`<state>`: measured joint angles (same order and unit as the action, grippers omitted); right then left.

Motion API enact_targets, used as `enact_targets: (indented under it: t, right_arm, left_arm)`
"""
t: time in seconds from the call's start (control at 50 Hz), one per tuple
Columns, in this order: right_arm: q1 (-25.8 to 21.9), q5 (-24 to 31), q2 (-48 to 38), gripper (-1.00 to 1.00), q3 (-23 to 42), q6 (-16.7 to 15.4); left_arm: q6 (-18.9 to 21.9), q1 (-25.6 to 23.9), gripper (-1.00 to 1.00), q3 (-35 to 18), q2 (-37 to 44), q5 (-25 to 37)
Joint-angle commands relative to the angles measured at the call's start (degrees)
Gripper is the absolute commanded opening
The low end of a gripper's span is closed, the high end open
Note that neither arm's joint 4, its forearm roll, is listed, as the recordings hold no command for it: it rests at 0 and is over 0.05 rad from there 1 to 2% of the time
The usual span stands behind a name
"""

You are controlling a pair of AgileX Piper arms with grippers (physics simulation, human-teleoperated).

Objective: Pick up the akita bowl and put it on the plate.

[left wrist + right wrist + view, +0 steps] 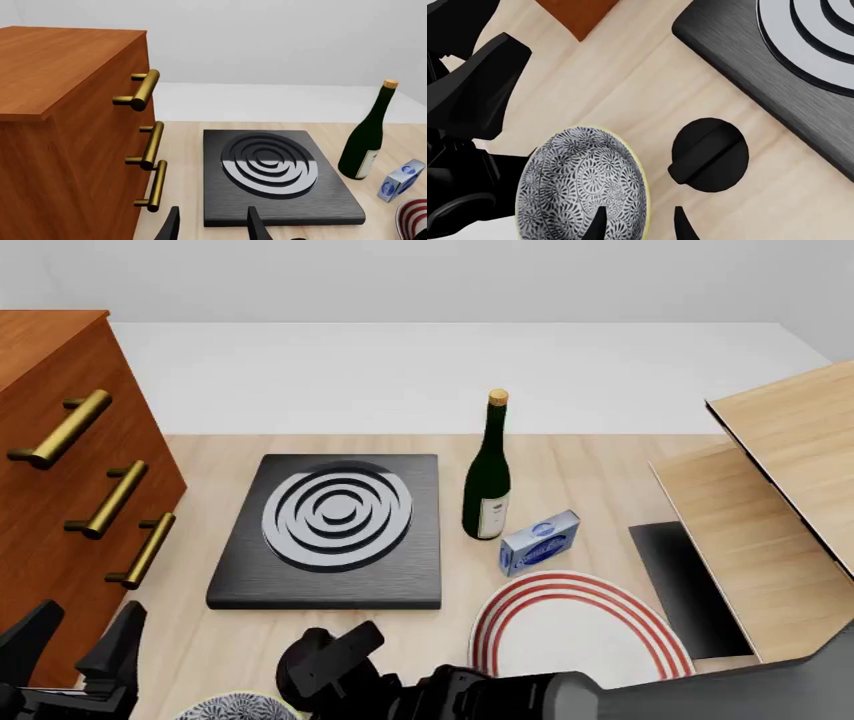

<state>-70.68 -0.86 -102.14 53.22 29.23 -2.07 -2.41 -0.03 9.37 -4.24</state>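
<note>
Two arms share your pale wooden desk (587, 465), and the biggest thing on it is the wooden drawer cabinet (54, 440) with brass handles filling the left edge of the front view. At the right edge you see slanted light-wood panels (781, 490). Centre frame lies the black square stove (334, 530) with white rings. Lower right of centre sits the plate (527, 615), white with red rings, partly covered by your right arm (561, 695) crossing the bottom of the frame. Just above the plate stands the dark wine bottle (489, 475), with a small blue carton (539, 542) beside it, close to the plate's rim.

Your akita bowl (584, 185) rests on the desk at the bottom edge of the front view, left of centre, well apart from the plate. In the right wrist view your right gripper (637, 222) has its jaws apart, one tip over the bowl's rim, the other outside it. Your left gripper (212, 225) also has its jaws apart, holding nothing, pointing toward the stove.
</note>
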Motion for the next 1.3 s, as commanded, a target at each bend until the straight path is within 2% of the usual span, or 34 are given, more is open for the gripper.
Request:
enact_targets:
  t: [0.02,0.96,0.98,1.0,1.04,1.08,1.3]
  right_arm:
    - [-0.10,-1.52,-0.87,1.00,-0.99,0.49]
    - [0.62,-4.47,-3.95,1.00,-1.30,0.71]
    - [0.84,-4.09,-3.68,-1.00,-0.97,0.39]
    - [1.03,-3.70,-3.53,-1.00,-0.66,-0.02]
    - [2.89,-1.68,-3.75,-1.00,1.65,-3.25]
    - [2.15,-2.44,-2.82,-1.00,0.57,-1.91]
    - [3.52,0.89,2.68,-1.00,0.31,-2.82]
  left_arm:
    - [0.11,-0.06,1.00,0.00,0.18,-0.08]
    - [0.25,-0.30,1.00,0.00,1.01,-0.54]
    - [0.31,-0.33,1.00,0.00,0.91,-0.47]
    - [0.30,-0.32,1.00,0.00,0.94,-0.48]
    - [0.53,-0.28,1.00,0.00,1.17,-0.64]
    - [0.69,-0.12,1.00,0.01,1.91,-1.12]
    - [0.49,-0.31,1.00,0.00,1.47,-0.72]
